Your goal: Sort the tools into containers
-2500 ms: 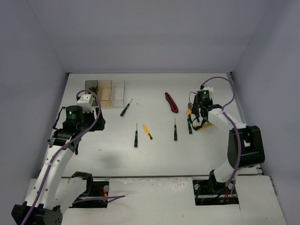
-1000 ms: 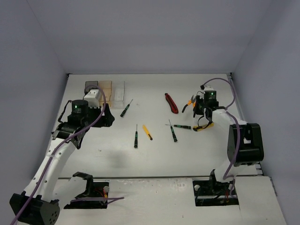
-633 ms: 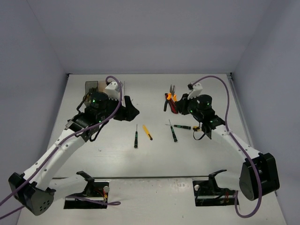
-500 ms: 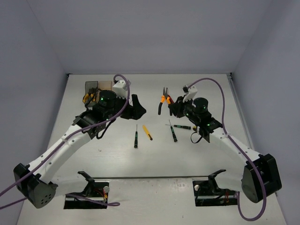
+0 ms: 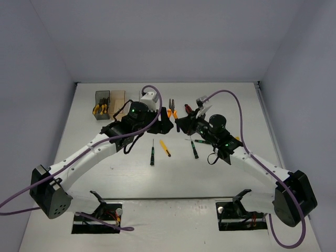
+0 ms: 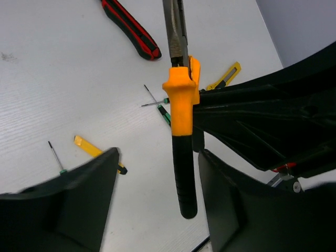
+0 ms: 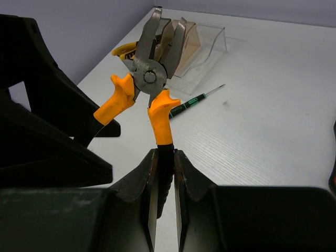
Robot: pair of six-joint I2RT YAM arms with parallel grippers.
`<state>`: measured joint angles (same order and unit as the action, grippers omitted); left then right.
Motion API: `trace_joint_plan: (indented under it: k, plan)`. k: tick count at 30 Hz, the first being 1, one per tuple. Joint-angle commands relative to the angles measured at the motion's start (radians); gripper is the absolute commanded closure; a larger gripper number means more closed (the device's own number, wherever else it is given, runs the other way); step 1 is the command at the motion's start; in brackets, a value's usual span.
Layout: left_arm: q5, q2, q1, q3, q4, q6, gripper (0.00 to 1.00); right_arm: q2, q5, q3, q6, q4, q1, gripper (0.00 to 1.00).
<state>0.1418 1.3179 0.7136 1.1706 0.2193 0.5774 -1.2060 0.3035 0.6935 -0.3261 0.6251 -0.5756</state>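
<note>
The right fingers (image 7: 140,181) are shut tight on one handle of the orange pliers (image 7: 150,73). They hold the pliers up in the air over the middle of the desk (image 5: 126,176), with the metal nose pointing up. The left fingers (image 6: 84,189) are spread wide. The other handle of the pliers hangs down between them with a gap on each side, so they do not touch it.

The bins stand in a row at the far left of the desk. The dark grey bin (image 5: 100,94) has yellow-handled pliers (image 5: 97,109) in it. The amber bin (image 5: 118,96) is just beside it, and the clear bin (image 7: 212,39) comes next.

More tools lie flat on the desk:
- A green-and-black screwdriver (image 5: 152,152) lies near a yellow knife (image 5: 165,147).
- Two more screwdrivers (image 5: 194,149) lie crossed under the right arm.
- One more screwdriver (image 7: 194,100) lies near the clear bin.
- The red-handled tool (image 6: 128,26) lies farther back.
- A small yellow tool (image 6: 226,77) peeks out by the right arm, too hidden to name.
</note>
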Motion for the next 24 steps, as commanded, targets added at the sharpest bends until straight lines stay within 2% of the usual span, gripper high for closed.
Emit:
trace_joint_plan:
  k: [1,2,3,5,8,12,21,23,24]
  plan:
    - [-0.024,0.003,0.01,0.044,-0.087,0.024,0.53,0.036,0.006,0.012,-0.028,0.173,-0.024,1.0]
    - [-0.027,0.004,0.011,0.044,-0.089,0.024,0.54,0.034,0.006,0.011,-0.028,0.176,-0.029,1.0]
    - [-0.028,0.006,0.013,0.042,-0.094,0.024,0.64,0.03,0.008,0.011,-0.031,0.181,-0.033,1.0]
    - [-0.027,0.007,0.015,0.039,-0.099,0.024,0.72,0.029,0.008,0.009,-0.033,0.187,-0.037,1.0]
    - [-0.025,0.007,0.015,0.029,-0.111,0.02,0.93,0.027,0.009,0.005,-0.037,0.203,-0.045,1.0]
    - [-0.005,0.021,0.015,0.023,-0.133,0.024,1.0,0.019,0.018,0.001,-0.048,0.224,-0.061,1.0]
    - [0.009,0.031,0.017,0.007,-0.14,0.038,0.98,0.013,0.004,-0.002,-0.056,0.243,-0.087,1.0]
    - [-0.02,0.011,0.015,0.014,-0.107,0.019,0.76,0.018,-0.015,-0.012,-0.047,0.243,-0.086,1.0]
    - [-0.044,-0.003,0.016,0.019,-0.087,0.007,0.67,0.021,-0.02,-0.015,-0.044,0.242,-0.087,1.0]
